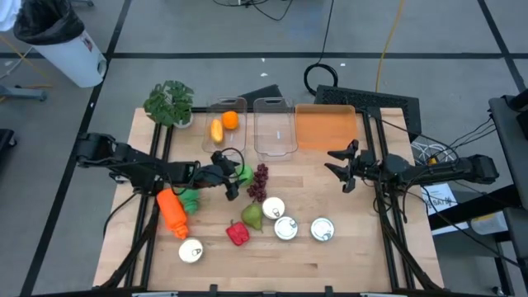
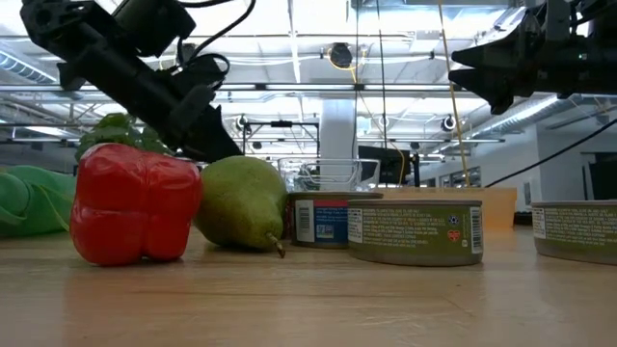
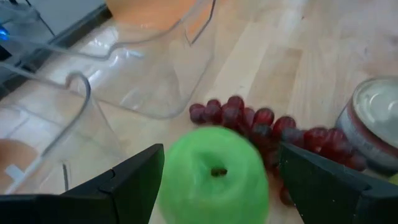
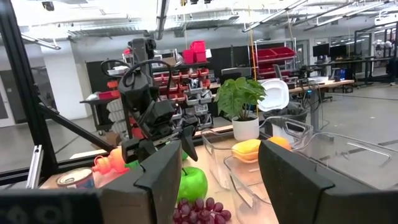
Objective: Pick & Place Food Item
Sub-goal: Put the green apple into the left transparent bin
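Observation:
A green apple (image 3: 214, 177) rests on the wooden table (image 1: 346, 264) beside a bunch of dark red grapes (image 3: 273, 127). My left gripper (image 1: 233, 176) is open and slants down at the apple from the table's left. One finger (image 3: 124, 186) stands on each side of the apple, and I see no contact. My right gripper (image 1: 340, 169) hangs open in the air at the table's right with nothing between its fingers. A pear (image 1: 252, 216) and a red pepper (image 1: 238, 234) lie nearer the front edge.
Two clear bins (image 1: 226, 124) (image 1: 275, 125), one of them holding orange fruit, and an orange bin (image 1: 326, 126) stand at the far edge, with a potted plant (image 1: 170, 103) to their left. Several cans (image 1: 285, 228) stand near the front. An orange bottle (image 1: 172, 212) lies under the left arm.

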You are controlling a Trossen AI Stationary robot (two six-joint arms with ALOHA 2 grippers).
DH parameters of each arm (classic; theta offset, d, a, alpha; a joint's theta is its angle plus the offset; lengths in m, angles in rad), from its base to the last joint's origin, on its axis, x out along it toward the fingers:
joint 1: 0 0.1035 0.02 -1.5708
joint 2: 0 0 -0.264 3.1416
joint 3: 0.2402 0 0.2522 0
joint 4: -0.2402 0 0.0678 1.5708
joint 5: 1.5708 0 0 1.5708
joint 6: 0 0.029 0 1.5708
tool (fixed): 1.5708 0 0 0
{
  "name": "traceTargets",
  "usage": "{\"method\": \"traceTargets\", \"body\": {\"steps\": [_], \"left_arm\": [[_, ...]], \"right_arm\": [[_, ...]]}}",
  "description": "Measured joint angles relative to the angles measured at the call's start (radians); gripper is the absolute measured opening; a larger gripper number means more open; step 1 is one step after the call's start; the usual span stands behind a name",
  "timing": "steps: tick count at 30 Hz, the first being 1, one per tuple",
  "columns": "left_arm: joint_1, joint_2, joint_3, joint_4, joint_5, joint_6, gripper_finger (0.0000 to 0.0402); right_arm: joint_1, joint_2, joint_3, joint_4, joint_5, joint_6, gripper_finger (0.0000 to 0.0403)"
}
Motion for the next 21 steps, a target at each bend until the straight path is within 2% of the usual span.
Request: {"method": "traceTargets", "body": {"steps": [4,13,21], "left_arm": [[0.000,-0.001,0.000,-0.003,0.000,-0.017,0.0310],[0.000,-0.001,0.000,-0.022,0.000,-0.028,0.0230],[0.027,-0.001,0.000,-0.023,0.002,-0.044,0.0207]], "right_arm": [[0.000,0.001,0.000,0.000,-0.002,0.000,0.0198],[0.002,0.004,0.000,-0.001,-0.030,0.037,0.0199],[0.002,0.004,0.000,-0.001,-0.031,0.044,0.0199]]}}
